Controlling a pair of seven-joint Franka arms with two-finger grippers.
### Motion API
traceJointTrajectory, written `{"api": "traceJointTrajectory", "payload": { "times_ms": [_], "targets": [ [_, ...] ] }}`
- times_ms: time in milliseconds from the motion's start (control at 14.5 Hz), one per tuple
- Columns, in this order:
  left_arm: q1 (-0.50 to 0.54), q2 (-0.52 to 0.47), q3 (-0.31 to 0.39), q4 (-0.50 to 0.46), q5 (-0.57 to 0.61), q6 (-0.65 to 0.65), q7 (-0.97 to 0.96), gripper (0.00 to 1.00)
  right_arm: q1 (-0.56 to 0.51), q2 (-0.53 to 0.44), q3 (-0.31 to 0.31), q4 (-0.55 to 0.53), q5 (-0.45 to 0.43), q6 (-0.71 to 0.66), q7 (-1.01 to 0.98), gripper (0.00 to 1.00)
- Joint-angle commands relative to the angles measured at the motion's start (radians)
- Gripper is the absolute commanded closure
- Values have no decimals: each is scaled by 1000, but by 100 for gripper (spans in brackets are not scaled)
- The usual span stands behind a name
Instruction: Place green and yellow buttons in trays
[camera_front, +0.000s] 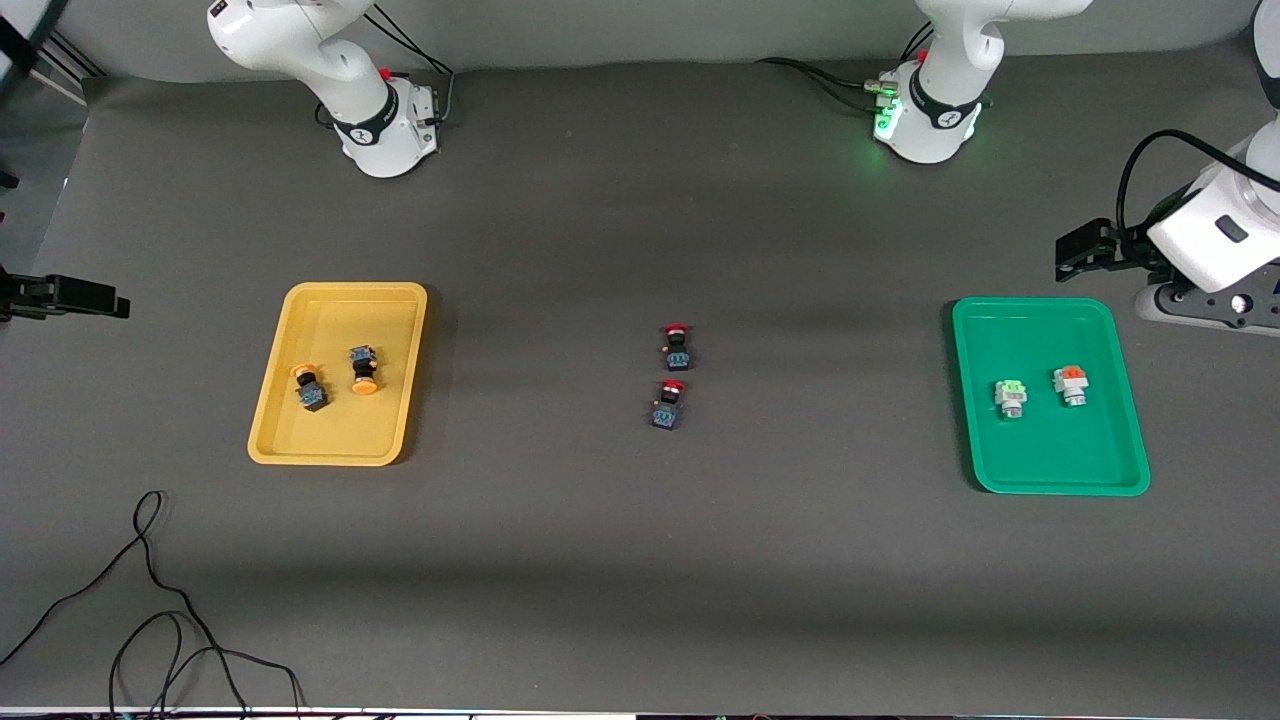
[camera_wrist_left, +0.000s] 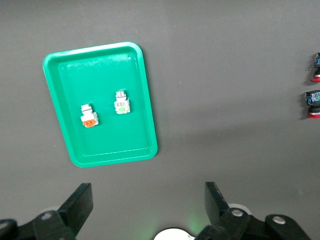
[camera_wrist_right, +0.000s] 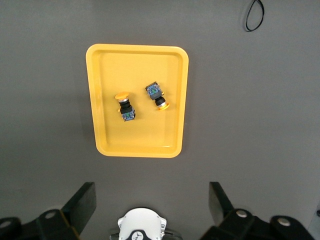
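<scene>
left gripper (camera_wrist_left: 145, 210) fingers spread, tips cropped, right gripper (camera_wrist_right: 150, 207) likewise, both empty

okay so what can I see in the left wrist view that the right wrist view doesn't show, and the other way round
Only the left wrist view shows the green tray holding the two white-bodied buttons, one with a pale-green cap and one with an orange cap, plus the two red-capped switches on the bare mat. Only the right wrist view shows the yellow tray with the two yellow-capped buttons and a black cable loop. Both show the dark grey mat and that arm's own open gripper, the left gripper and the right gripper, empty.
</scene>
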Motion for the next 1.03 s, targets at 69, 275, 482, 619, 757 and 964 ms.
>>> {"api": "traceJointTrajectory", "payload": {
  "times_ms": [69,275,482,619,757,964],
  "targets": [
    [-13,1,13,8,-6,9,7,0,-264,-102,361,1,-83,-23,110,0],
    [-12,4,13,8,-6,9,5,0,-375,-165,537,-62,-155,2,152,0],
    [-12,8,13,16,-3,10,7,0,-373,-280,546,-220,-163,146,150,0],
    [-12,8,13,17,-2,10,7,0,-426,-351,583,-323,-161,219,143,0],
    [-12,10,13,17,-3,10,7,0,-535,-377,696,-321,-163,220,144,0],
    [-12,16,13,26,0,10,7,0,-569,-394,735,-286,-207,220,155,0]
  ]
}}
